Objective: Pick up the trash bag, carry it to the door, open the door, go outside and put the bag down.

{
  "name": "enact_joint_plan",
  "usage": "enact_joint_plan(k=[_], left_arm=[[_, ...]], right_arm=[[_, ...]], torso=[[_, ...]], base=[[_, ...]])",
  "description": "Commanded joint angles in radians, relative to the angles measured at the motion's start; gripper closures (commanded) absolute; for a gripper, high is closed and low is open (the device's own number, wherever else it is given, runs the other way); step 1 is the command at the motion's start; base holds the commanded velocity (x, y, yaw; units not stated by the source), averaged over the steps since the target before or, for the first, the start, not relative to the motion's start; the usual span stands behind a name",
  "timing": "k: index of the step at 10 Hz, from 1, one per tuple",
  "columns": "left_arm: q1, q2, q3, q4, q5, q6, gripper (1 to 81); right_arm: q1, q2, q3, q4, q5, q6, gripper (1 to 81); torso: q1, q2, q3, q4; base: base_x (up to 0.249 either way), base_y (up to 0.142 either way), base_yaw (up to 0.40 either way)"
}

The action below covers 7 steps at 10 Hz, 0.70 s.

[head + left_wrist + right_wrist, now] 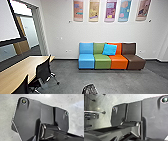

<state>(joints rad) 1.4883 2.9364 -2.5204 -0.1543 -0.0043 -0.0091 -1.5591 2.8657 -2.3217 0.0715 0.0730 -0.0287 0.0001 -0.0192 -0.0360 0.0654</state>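
Black, creased and apparently a trash bag (90,89), the item to be carried outdoors appears at the near centre of an office lounge, a touch right of the robot's midline. Whether it rests on the grey floor (67,81) or hangs from an arm cannot be told. Its visible upper part ends in a rounded, wrinkled top pointing toward the far wall (70,37); the long axis cannot be read from that portion alone.

Neither the left gripper nor the right gripper can be confirmed as clenched, released or grasping the bag, so the bag's direction from either one is also uncertain. With the bag so close to the midline, neither arm can be called clearly nearer. Any move toward the exit would first depend on a secure hold, by judgement.

At left, a wooden-topped table (26,63) stands with black chairs (43,70) beside it; beyond, at far left, is a doorway (40,27), a possible route out. Across the floor, well apart from the bag, a row of blue, green, orange and brown seats (102,62) lines the wall beneath colourful banners (110,11), a bright blue cushion (109,49) resting against the green and orange backs.
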Motion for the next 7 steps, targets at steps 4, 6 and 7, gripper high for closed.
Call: enact_joint_plan(k=[4, 6, 7], left_arm=[[-0.052, -0.003, 0.009, -0.005, 0.053, -0.005, 1.0], [-0.052, -0.006, 0.009, -0.007, 0.053, -0.005, 1.0], [-0.052, -0.003, 0.009, -0.007, 0.053, -0.005, 1.0]], right_arm=[[0.050, -0.007, 0.021, 0.005, -0.056, -0.002, 1.0], [0.050, -0.004, 0.018, 0.005, -0.056, -0.002, 1.0], [0.050, -0.006, 0.019, 0.004, -0.056, -0.002, 1.0]], torso=[[0.000, 0.000, 0.000, 0.000], [0.000, 0.000, 0.000, 0.000], [0.000, 0.000, 0.000, 0.000]], base=[[0.194, 0.000, 0.000], [0.195, 0.000, 0.000], [0.194, 0.000, 0.000]])
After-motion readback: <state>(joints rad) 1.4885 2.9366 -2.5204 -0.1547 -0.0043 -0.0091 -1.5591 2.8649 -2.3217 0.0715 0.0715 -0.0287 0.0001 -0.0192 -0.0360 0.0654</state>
